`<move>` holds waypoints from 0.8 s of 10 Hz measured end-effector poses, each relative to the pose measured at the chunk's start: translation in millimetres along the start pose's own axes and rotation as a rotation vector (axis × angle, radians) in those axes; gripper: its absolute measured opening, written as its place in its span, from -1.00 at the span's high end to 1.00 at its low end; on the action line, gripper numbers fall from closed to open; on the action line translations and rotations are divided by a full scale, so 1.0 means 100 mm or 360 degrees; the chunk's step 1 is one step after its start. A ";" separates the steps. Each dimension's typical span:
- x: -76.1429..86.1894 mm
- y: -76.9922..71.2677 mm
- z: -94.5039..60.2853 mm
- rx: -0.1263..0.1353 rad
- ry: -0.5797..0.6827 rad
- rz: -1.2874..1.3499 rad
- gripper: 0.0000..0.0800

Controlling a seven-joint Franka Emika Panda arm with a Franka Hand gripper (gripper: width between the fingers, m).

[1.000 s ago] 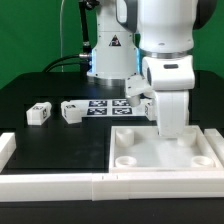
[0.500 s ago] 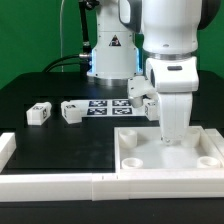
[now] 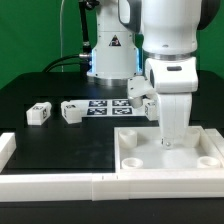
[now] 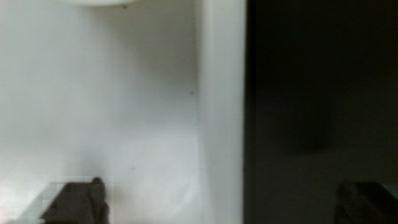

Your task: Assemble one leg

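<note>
The large white panel (image 3: pixel 170 152) with corner recesses lies at the front on the exterior view's right. My gripper (image 3: pixel 170 138) reaches down onto its far part. In the wrist view my gripper (image 4: pixel 217 203) is open. One finger (image 4: pixel 71 202) is over the white panel (image 4: pixel 125 110), the other over the black table, with the panel's edge between them. Two small white legs with markers lie on the table (image 3: pixel 38 113) (image 3: pixel 72 110). A third leg (image 3: pixel 140 90) lies behind my arm.
The marker board (image 3: pixel 108 106) lies flat on the black table between the legs. A low white wall (image 3: pixel 60 186) runs along the front edge. The robot's base (image 3: pixel 110 50) stands at the back.
A second ago the panel and my arm were slightly further towards the exterior view's left. Both shifted right together, then stayed still for the last half second.
</note>
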State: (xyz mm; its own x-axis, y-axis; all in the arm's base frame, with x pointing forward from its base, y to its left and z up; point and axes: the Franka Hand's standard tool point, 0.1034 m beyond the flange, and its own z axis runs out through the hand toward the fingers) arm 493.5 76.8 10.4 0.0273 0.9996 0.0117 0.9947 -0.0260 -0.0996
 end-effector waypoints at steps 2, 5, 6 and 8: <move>0.00 0.00 0.00 0.0000 0.0000 0.0000 -0.62; 0.00 0.00 0.00 0.0001 0.0000 0.0001 -0.62; 0.00 -0.01 -0.02 -0.0007 0.0000 0.0024 -0.62; 0.00 -0.15 -0.23 -0.0040 -0.0016 0.0083 -0.62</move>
State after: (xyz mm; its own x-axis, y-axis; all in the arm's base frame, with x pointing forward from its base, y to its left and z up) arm 480.9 77.1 35.1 0.0786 0.9969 -0.0029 0.9941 -0.0786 -0.0746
